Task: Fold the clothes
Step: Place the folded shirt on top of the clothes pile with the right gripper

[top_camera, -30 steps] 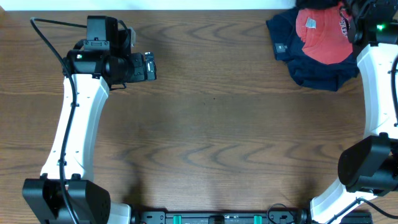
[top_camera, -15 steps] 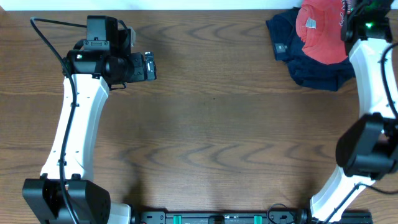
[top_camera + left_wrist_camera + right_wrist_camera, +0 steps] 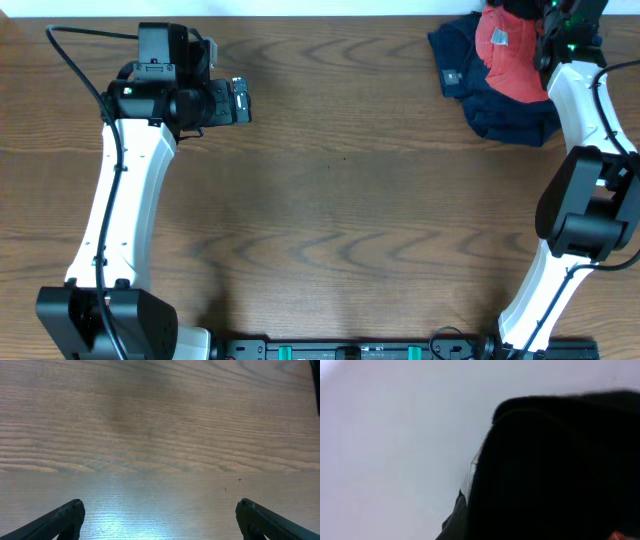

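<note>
The black garment fills the right half of the right wrist view as a dark, limp mass against a pale background. In the overhead view only a dark scrap shows at the far edge, behind the clothes pile. My right gripper is at the table's far right edge over that pile. It holds the black garment. My left gripper is open and empty over bare wood at the far left, with both fingertips showing in the left wrist view.
A red shirt lies on a navy blue garment at the far right corner. The wooden table spreads between the arms. The white right arm crosses the pile's right side.
My right arm has swung left and farther back over the pile, covering more of the red shirt. The left arm has hardly moved.
</note>
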